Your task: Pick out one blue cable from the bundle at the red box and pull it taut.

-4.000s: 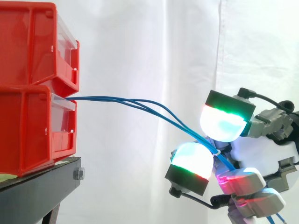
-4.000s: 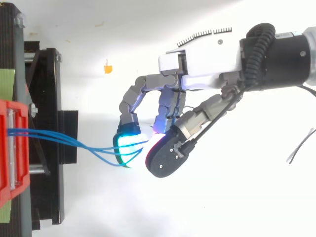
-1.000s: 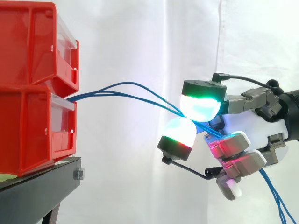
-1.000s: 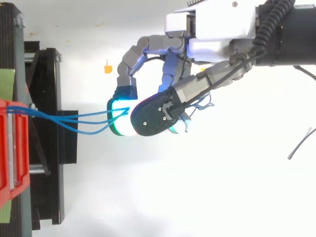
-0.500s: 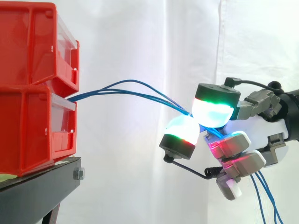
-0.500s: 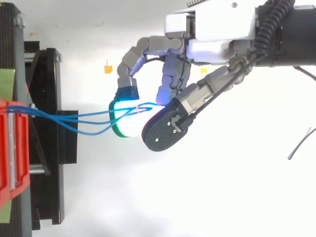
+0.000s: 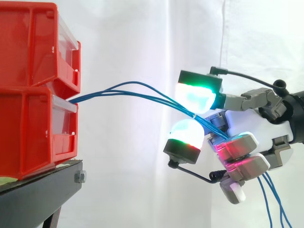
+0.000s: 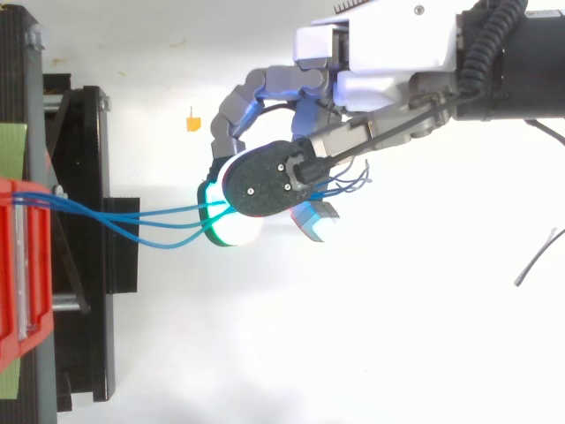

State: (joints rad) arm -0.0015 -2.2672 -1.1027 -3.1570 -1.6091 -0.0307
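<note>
A: Hand [image 7: 249,124] curled loosely round the blue cables [image 7: 190,113], which sag slack from the box [image 7: 33,128] front.
B: Thin, limp, slippery. I'd pinch one strand where they fan apart, out from the box.

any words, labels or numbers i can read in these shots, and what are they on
None can be read.
Red plastic bins: no label shows on their clear fronts.
Small orange mark on the white surface: too small to tell whether it bears print.
Thin blue cables and the hand pinching them: no print shows.
</note>
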